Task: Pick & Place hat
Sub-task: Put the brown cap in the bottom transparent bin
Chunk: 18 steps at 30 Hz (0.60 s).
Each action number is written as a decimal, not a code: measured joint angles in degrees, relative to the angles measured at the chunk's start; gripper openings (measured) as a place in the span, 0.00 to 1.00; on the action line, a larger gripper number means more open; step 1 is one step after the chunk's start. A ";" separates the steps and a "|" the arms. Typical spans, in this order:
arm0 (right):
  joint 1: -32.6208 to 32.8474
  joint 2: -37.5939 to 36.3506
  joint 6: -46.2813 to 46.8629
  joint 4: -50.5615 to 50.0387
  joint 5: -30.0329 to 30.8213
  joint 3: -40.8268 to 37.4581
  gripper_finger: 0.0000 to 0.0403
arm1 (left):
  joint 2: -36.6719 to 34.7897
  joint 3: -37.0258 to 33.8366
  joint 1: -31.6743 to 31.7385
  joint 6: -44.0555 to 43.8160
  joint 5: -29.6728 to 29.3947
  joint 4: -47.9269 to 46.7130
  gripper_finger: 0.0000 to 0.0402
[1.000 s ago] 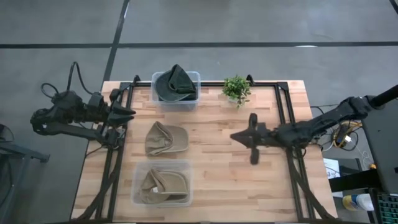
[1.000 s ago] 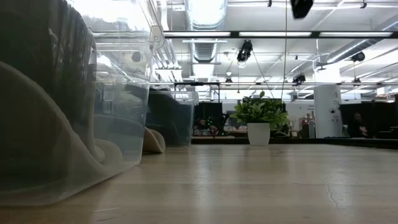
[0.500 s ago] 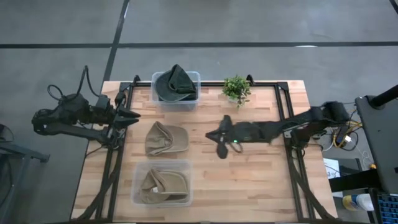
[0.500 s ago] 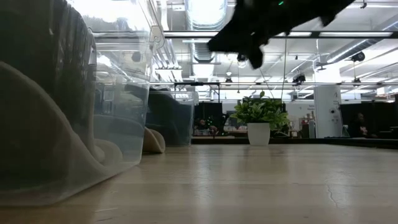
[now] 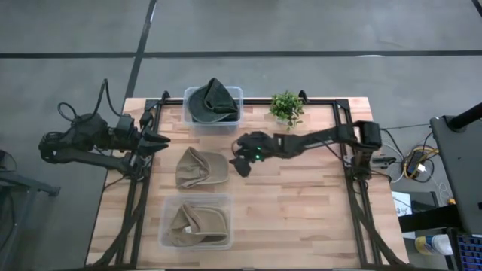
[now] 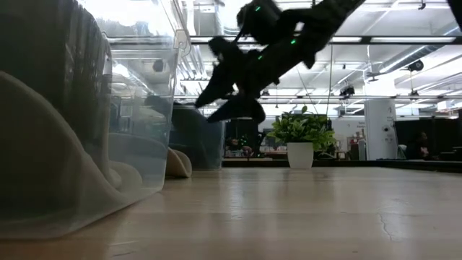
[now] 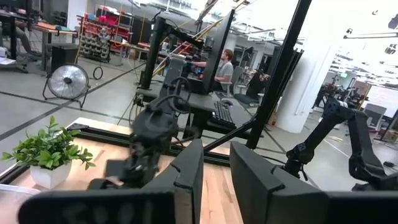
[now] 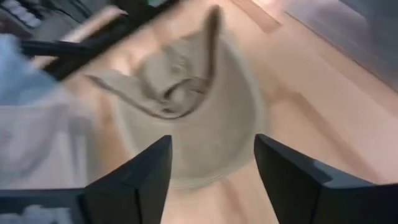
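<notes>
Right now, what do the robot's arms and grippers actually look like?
Both arms are dark, slim and jointed. The right gripper has two flat black fingers and small green lights glowing on the wrist. The left gripper tapers to a point, and black cables loop off that arm's rear.

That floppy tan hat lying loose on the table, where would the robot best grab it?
Probably by its near rim. The tan hat lies flattened on the table, so its thin edge suits two fingers better than the slack middle. The right gripper, open, hangs just beside that rim and could come down from above. The left gripper waits at the table's edge.
</notes>
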 joint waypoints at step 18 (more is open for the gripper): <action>-5.63 15.77 -1.39 -8.01 -2.28 13.06 0.64 | 0.74 0.00 0.02 0.24 0.00 -0.08 0.18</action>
